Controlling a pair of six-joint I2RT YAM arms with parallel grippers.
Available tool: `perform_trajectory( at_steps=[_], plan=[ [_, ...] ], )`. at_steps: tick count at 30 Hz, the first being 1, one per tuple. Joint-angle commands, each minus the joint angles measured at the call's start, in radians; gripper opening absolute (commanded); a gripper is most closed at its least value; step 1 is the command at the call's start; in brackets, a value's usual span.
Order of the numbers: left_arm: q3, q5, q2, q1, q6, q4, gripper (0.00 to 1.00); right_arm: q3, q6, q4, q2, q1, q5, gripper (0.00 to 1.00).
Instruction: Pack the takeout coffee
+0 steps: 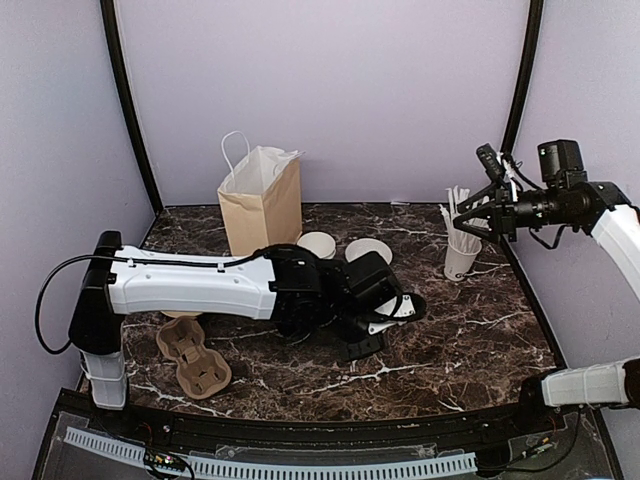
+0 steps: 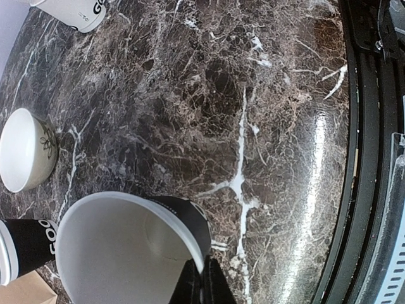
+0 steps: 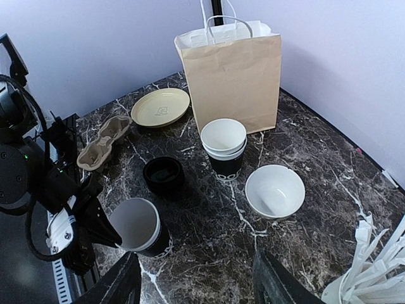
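blk cup (image 3: 142,229), wht inside, marbled table (image 2: 190,95)

On my left wrist feed the open cup (image 2: 126,247) runs off the bottom edge, and the left gripper's fingers (image 2: 188,290) are just a dark wedge at its rim. The stacked cups (image 2: 25,244) are sliced by the left edge, so I can read only part of their lettering, and the straw cup (image 2: 76,11) is clipped at the top. From overhead I can't pick the open cup out from the left arm (image 1: 190,283) and its dark wrist parts, which also cover the near sides of the stacked cups and the bowl (image 1: 368,250). The right arm (image 1: 615,225) leaves the right edge midway. On the right wrist feed the straws (image 3: 370,269) are cut off by the corner.
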Motion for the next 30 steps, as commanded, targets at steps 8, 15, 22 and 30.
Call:
perform_trajectory(
  at_steps=[8,15,22,30],
  plan=[
    [-0.057,0.021,0.004,-0.008,-0.003,0.003,0.01,-0.032,0.02,0.069,-0.007,-0.004,0.0,0.6],
    [-0.034,0.018,-0.027,-0.01,-0.021,-0.039,0.4,-0.036,0.02,0.071,-0.009,-0.004,-0.009,0.6],
    [-0.022,-0.093,-0.17,0.045,-0.124,-0.098,0.5,-0.042,0.018,0.069,-0.012,-0.004,-0.016,0.6],
    [-0.182,0.056,-0.239,0.262,-0.27,-0.137,0.48,-0.049,0.018,0.073,-0.01,-0.003,-0.025,0.6]
  ],
)
